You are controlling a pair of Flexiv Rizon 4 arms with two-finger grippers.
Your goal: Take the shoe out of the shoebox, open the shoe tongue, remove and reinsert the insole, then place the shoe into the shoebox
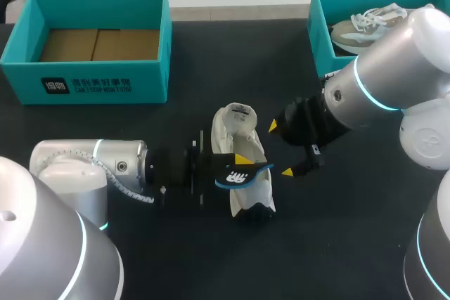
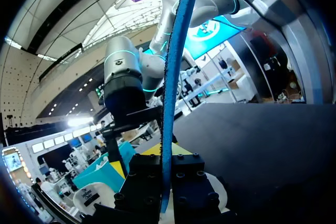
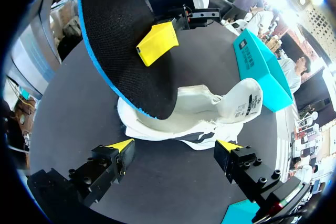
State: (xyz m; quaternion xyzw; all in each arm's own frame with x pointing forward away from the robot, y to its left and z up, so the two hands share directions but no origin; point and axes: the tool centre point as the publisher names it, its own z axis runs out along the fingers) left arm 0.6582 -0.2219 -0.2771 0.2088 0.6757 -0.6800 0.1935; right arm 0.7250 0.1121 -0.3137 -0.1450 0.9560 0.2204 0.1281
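On the near wall of the far-left shoebox (image 1: 84, 83) I can see a dark square logo block. Two lines of dark characters sit beside it, too small for me to make out. The insole (image 1: 241, 175) carries a white emblem on its dark face, with no letters I can read. On the shoe (image 1: 226, 135), the tongue label (image 1: 241, 110) shows fine dark print, illegible in both head and right wrist views.

Black insole (image 3: 123, 51) over white shoe (image 3: 210, 116)
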